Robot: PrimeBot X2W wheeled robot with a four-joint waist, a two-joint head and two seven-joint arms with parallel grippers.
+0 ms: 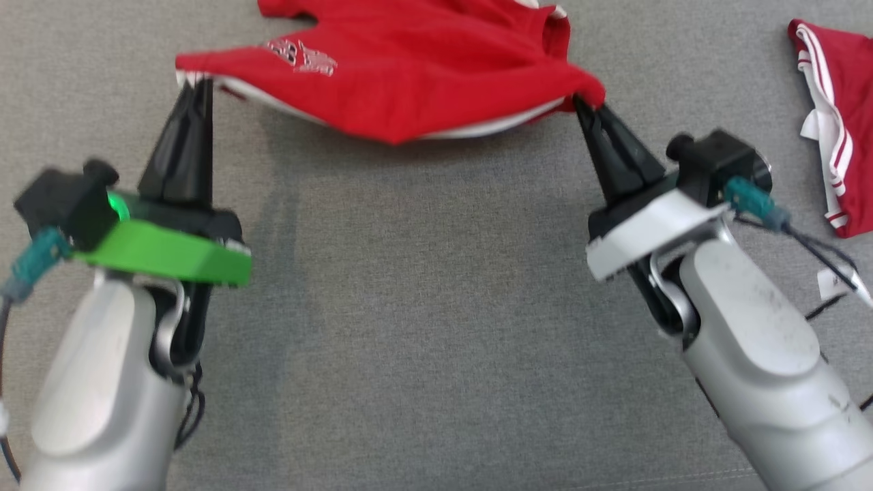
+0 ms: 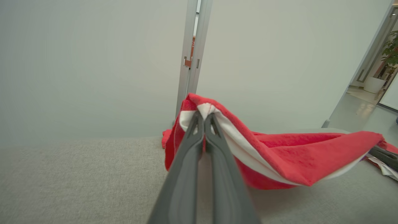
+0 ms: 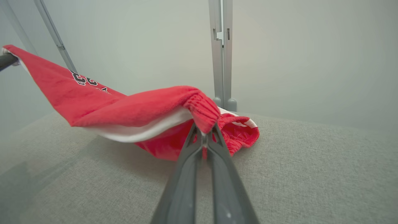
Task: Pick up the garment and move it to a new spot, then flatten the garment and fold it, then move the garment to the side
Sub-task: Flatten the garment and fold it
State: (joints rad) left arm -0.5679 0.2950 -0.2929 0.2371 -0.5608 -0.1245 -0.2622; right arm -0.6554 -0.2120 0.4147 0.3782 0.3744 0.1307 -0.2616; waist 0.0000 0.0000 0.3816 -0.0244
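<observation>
The fingers of the left gripper (image 1: pixel 198 87) are seen pressed fully together on a white-trimmed corner of the garment (image 1: pixel 409 75), with a fold of hem pinched at the very tips. The right gripper (image 1: pixel 581 103) is likewise closed tight. Its tips are clamped on what appears to be the gathered elastic waistband, though the head view is blurred there.

Between the two grips the red cloth is stretched into a sagging span. Its near edge is lifted clear of the grey surface (image 1: pixel 423 320), while the far part is left trailing on it towards the top of the head view. The corners are thought to be held apart and raised so that the cloth can be carried to a new spot and laid out without bunching. The slack in the middle suggests it has not yet been pulled flat.

A printed emblem is shown near the left-hand grip. A second red piece (image 1: pixel 835 116), striped in white, is seen lying well apart at the robot's right, touched by neither gripper. Flattening and folding are judged to be ahead.
</observation>
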